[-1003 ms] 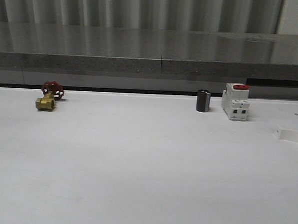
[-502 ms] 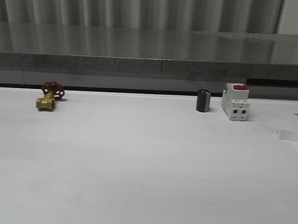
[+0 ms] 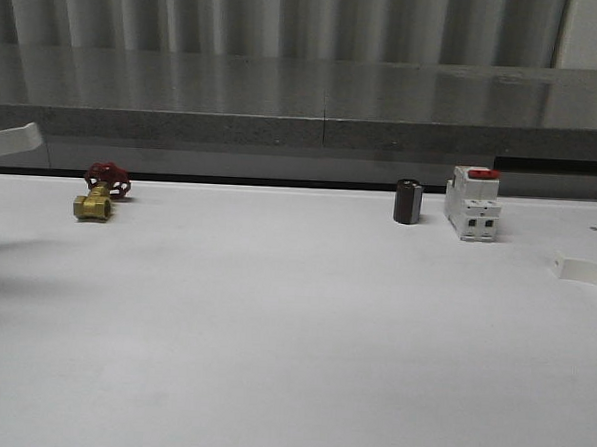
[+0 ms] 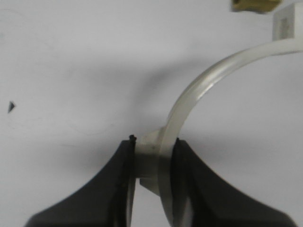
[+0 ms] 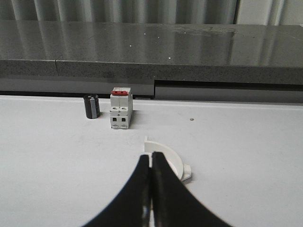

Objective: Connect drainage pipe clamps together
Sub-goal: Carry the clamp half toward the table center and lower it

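Left gripper [image 4: 154, 151]: my left fingers were clamped on one of the drainage pipe clamps, gripping it at its small outer tab, a dark pad pressed on each side.
Held clamp [image 4: 199, 90]: this white half-ring arched up and away from my fingers, above the white table; its flat end flange reached the frame edge beside a brass-coloured piece. In the front view a white strip of it [image 3: 7, 140] poked in at the far left, lifted clear of the table surface.
Right gripper [image 5: 151, 163]: my right fingers were pressed together with no gap between them and nothing in them.
Second clamp [image 5: 165, 158]: the other half-ring lay on the table just beyond my right fingertips, its tab toward the right, nearer to me than the breaker. In the front view its end [image 3: 581, 269] showed at the right edge.
Table [image 3: 293, 333]: white and flat.
Brass valve [image 3: 98, 195]: far left at the back, red handwheel on top.
Black cylinder [image 3: 408, 201]: upright at the back, just beside the breaker.
Breaker [image 3: 472, 203]: white, boxy, red top, standing upright at the back right.
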Controlling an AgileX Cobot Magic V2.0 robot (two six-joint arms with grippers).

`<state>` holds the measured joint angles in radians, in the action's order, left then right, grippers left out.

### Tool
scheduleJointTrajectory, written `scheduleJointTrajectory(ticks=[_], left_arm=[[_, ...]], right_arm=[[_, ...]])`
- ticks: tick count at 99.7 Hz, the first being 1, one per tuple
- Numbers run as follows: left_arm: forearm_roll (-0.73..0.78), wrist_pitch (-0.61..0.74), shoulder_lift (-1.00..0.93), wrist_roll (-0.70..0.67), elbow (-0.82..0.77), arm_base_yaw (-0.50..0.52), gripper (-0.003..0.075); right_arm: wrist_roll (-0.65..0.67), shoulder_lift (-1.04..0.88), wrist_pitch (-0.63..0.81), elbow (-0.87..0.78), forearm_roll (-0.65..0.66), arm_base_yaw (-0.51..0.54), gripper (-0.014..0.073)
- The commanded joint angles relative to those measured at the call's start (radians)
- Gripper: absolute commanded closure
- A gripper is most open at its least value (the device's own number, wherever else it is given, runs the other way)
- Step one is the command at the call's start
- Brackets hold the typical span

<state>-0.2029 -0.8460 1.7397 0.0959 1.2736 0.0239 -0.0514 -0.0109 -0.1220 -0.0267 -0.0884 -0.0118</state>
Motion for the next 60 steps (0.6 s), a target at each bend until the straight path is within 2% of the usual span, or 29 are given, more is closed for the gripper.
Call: scheduleJointTrajectory(ticks=[1,30,60], left_arm=[[-0.029,0.014,-0.069,-0.085,0.025,-0.076,0.0732],[-0.029,0.144,-0.027,-0.261,0.025,-0.355,0.0732],[-0.025,0.125,0.121,-0.348,0.127,-0.452,0.0732]], right_arm=[[-0.001,-0.013,0.082,0.014,0.006,0.005,0.0711],[-0.001,-0.013,0.082,0.014,0.006,0.005,0.0711],[-0.001,-0.013,0.082,0.014,0.006,0.005,0.0711]])
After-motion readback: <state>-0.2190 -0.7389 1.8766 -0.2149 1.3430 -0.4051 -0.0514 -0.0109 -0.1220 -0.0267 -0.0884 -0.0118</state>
